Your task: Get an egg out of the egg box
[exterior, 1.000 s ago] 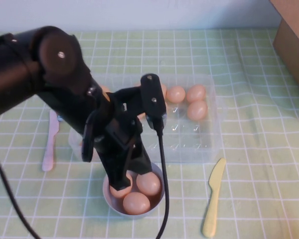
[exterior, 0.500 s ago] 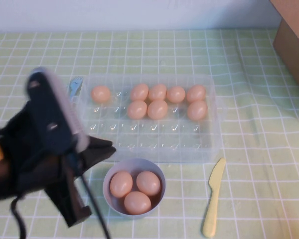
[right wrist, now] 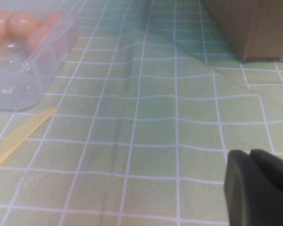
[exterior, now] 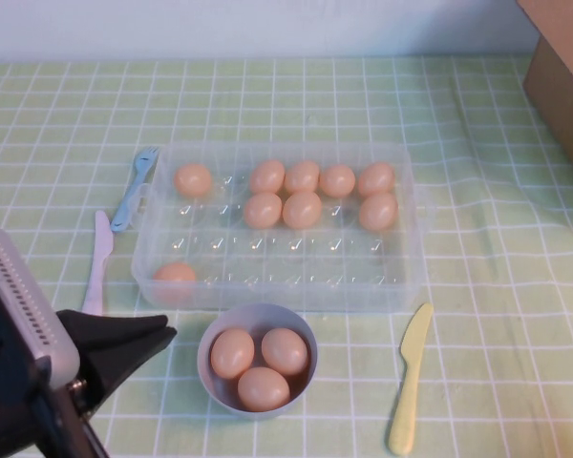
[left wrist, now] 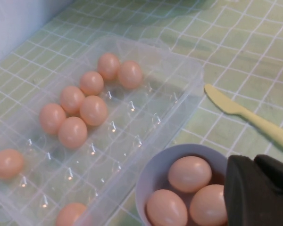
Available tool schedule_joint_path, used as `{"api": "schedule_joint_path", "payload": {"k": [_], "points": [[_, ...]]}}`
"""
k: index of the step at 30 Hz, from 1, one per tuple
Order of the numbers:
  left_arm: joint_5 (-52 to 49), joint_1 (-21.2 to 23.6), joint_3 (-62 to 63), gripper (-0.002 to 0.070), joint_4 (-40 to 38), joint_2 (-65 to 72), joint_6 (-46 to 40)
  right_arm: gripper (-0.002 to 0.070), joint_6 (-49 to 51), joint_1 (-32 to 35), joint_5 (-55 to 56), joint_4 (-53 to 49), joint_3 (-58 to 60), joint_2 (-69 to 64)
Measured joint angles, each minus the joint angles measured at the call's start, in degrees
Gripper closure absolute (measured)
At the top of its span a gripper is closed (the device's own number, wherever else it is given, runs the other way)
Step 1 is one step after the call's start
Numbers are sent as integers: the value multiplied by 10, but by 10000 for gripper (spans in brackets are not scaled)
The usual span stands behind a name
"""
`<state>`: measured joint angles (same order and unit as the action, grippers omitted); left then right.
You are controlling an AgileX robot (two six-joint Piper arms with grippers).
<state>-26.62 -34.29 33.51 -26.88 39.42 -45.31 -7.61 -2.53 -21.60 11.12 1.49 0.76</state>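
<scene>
High view: we see the left gripper point(exterior: 158, 336) beside the bowl point(exterior: 257, 370), fingers closed and empty, clear of the egg box point(exterior: 277, 225). 3 eggs fill the bowl. The right gripper point(right wrist: 254, 186) is far from the bowl, closed too.

Left gripper point(exterior: 162, 334) closed, empty, near front-left table edge; three eggs in bowl point(exterior: 303, 327); nine in egg box point(exterior: 401, 277).

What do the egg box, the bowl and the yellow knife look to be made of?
Egg box: clear, glossy thin plastic, since the cloth shows through it. Bowl: probably matte grey plastic or ceramic. Yellow knife: opaque pale plastic, apparently. Left gripper is shut beside the bowl; right gripper is shut over bare cloth.
</scene>
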Motion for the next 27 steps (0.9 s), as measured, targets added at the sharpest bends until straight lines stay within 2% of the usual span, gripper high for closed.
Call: {"api": "schedule_joint_path", "payload": {"k": [8,16,23,27], "points": [[7,0,0,677,-37,0,23,694,0,0,0,0,0,0],[130,0,-62,677,-76,-12,23,694,0,0,0,0,0,0],[208,0,-135,678,-82,-114,22,694,0,0,0,0,0,0],[231,6,-168,678,-53,-197,23,694,0,0,0,0,0,0]]}}
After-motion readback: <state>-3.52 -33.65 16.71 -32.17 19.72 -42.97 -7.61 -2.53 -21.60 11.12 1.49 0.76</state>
